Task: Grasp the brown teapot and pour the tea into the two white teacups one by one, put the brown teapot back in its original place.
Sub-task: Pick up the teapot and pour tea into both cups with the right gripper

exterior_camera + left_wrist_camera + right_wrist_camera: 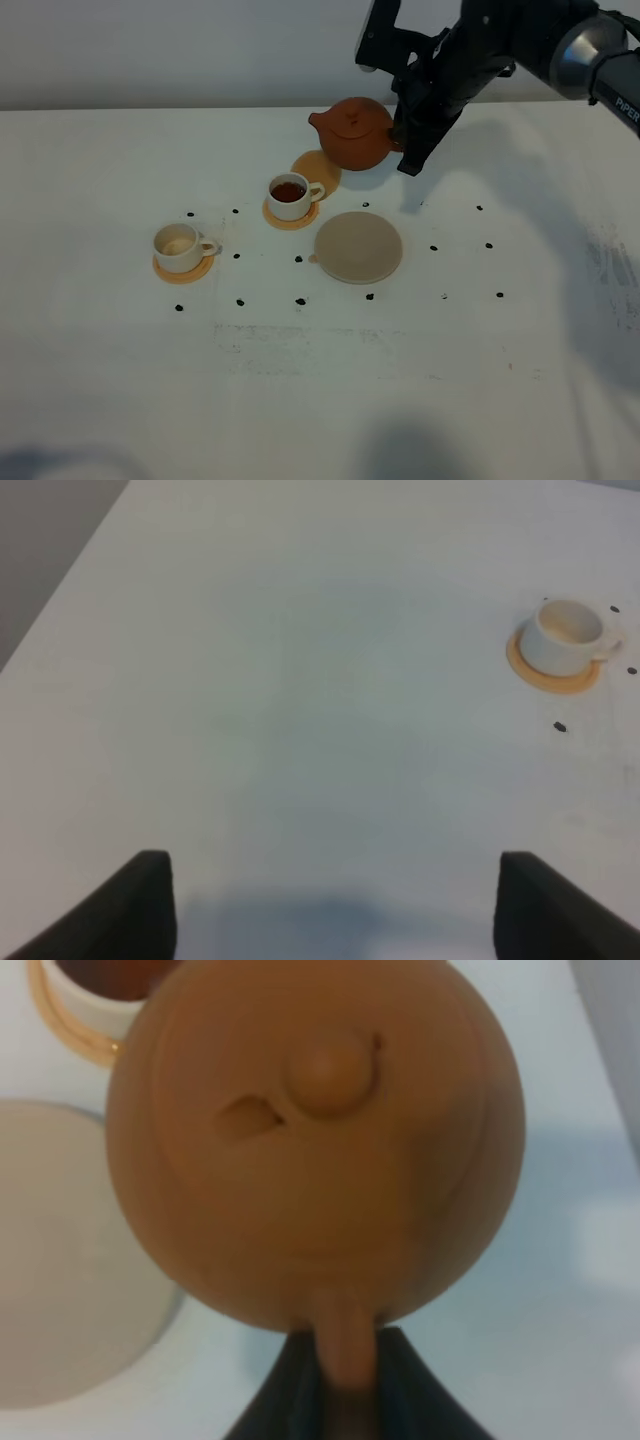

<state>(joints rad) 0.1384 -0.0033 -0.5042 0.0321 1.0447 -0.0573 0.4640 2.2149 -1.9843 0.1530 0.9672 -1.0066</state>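
The brown teapot [354,132] hangs above the far middle of the table, spout pointing left, and my right gripper [404,138] is shut on its straight handle. From the right wrist, the teapot [315,1140] fills the view, its handle pinched by the right gripper [342,1385]. One white teacup [289,194] holds dark tea and stands on an orange coaster [290,216]. The other teacup [180,245] [563,635] stands further left on its own coaster [185,270]; its inside looks pale. The beige trivet [358,247] lies bare. My left gripper [335,910] is open over bare table.
A third orange-tan disc [318,170] lies on the table just below the teapot. Small black marks [300,300] dot the white tabletop around the cups and trivet. The table's far edge meets a pale wall close behind the teapot.
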